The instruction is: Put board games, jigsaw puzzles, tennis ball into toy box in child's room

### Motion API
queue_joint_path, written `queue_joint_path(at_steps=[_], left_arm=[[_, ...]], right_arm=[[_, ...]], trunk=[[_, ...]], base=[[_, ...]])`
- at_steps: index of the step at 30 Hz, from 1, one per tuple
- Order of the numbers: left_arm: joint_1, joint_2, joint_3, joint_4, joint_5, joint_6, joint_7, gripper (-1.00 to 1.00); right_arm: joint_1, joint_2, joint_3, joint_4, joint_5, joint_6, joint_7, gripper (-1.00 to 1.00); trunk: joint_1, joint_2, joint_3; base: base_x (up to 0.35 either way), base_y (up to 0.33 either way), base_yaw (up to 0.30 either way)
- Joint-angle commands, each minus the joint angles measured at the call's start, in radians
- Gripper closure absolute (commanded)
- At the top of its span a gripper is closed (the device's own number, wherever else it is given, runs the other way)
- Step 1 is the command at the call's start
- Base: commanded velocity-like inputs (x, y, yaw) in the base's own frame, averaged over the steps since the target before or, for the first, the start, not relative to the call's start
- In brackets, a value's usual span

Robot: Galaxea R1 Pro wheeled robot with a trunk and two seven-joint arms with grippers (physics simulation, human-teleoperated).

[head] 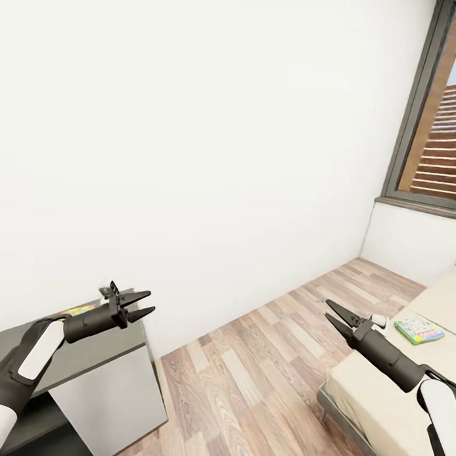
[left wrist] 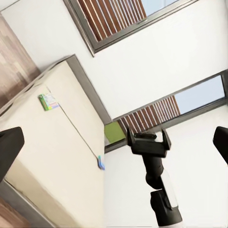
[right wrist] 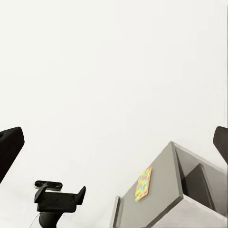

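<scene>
Standing between table and bed right now, both arms up, nothing in hand. My left gripper (head: 140, 305) has its fingers apart with nothing between them, hovering over the near end of the grey table (head: 94, 354) at my left. My right gripper (head: 336, 318) is apart too, hanging over the near corner of the bed (head: 385, 393) at my right.

What I can see of the toys: a green board game (head: 419, 329) lying flat on the bed, just right of my right gripper. From the left wrist view there's also a small blue thing (left wrist: 100, 164) at the bed's far edge, too tiny for me to call. On the table a colourful flat piece (head: 78, 310) peeks out behind my left arm; the right wrist view shows the same one (right wrist: 144, 183) lying flat on the tabletop. Could be a puzzle or a game, can't tell.

So I'd say I'm at the fetching stage. Next move probably means turning right and reaching down for that green box, and since it's thin and flat, I'd expect getting a finger under its edge to be fiddly.

Room-wise: bare wood floor (head: 259, 371) runs open between table and bed. White wall ahead, window (head: 435, 142) far right. Bed frame edge sits close to my right arm, so I'd watch that.
</scene>
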Motion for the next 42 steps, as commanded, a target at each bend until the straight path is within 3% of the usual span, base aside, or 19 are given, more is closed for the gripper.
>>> queue_joint_path(at_steps=[1, 10, 42], left_arm=[[-0.001, 0.001, -0.002, 0.0, 0.002, 0.004, -0.003, -1.0], [-0.001, 0.001, -0.002, 0.0, 0.002, 0.003, -0.003, -1.0], [-0.001, 0.001, 0.001, 0.0, 0.002, 0.004, -0.003, -1.0]], right_arm=[[-0.001, 0.0, -0.007, 0.0, -0.001, 0.006, 0.002, -1.0], [-0.001, 0.0, -0.031, 0.0, -0.003, 0.007, 0.002, -1.0], [-0.001, 0.0, -0.036, 0.001, -0.001, 0.007, 0.002, -1.0]], trunk=[[0.001, -0.002, -0.002], [0.001, -0.002, 0.003], [0.001, -0.002, 0.019]], base=[[0.0, 0.0, -0.273], [0.0, 0.0, -0.273], [0.0, 0.0, -0.274]])
